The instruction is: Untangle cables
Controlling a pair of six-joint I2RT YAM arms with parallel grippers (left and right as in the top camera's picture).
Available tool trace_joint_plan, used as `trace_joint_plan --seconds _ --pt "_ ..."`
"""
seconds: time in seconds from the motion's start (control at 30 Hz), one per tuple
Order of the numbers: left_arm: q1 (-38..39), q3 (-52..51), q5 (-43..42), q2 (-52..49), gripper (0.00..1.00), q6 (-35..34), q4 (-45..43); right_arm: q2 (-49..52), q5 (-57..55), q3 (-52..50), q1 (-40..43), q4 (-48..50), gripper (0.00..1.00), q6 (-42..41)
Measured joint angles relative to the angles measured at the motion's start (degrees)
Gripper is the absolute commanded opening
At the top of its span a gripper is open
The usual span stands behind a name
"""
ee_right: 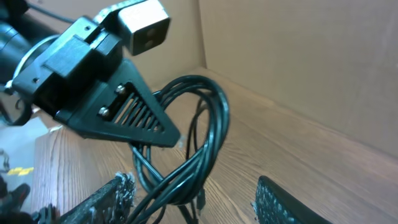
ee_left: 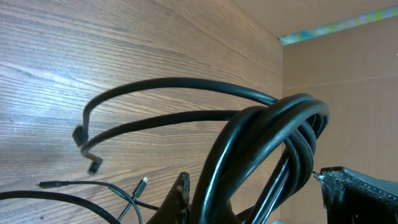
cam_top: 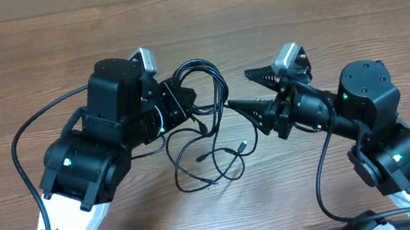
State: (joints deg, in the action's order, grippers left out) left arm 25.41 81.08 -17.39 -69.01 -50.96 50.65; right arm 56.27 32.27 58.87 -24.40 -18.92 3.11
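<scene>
Wood table (cam_top: 193,21) carries everything, with both arms reaching in from its near edge toward the middle. Left gripper (cam_top: 181,102) is clamped tight on the cables (ee_left: 292,118), holding a bundle of several turns up off the surface around mid-table. Right gripper (cam_top: 240,88) faces it from just beside, fingers spread, the hanging loops just beyond their tips but nothing pinched. Below the raised bundle, slacker strands sprawl over the table toward the near edge, crossing one another. Plugs lie free on the wood. By this look the untangling has barely begun: the coil is wound together, no cord lies separate, and drawing each loop out is all left to do.
</scene>
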Motion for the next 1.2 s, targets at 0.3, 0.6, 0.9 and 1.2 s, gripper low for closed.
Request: trace_joint_plan --seconds 0.3,0.6,0.9,1.2 --pt "1.11 0.0 -0.2 0.0 0.04 0.24 -1.38 3.39 2.12 0.0 0.0 0.31 0.4 1.44" --pt "1.88 0.0 -0.2 0.0 0.04 0.37 -1.4 3.48 2.25 0.0 -0.02 0.9 0.27 1.62" --pt "3.87 0.0 0.04 -0.31 0.04 0.39 -2.03 3.48 2.14 0.04 0.04 0.96 0.04 1.31" --pt "3.87 0.0 1.03 -0.7 0.04 -0.13 -2.19 3.48 1.38 0.04 0.02 0.94 0.04 1.36"
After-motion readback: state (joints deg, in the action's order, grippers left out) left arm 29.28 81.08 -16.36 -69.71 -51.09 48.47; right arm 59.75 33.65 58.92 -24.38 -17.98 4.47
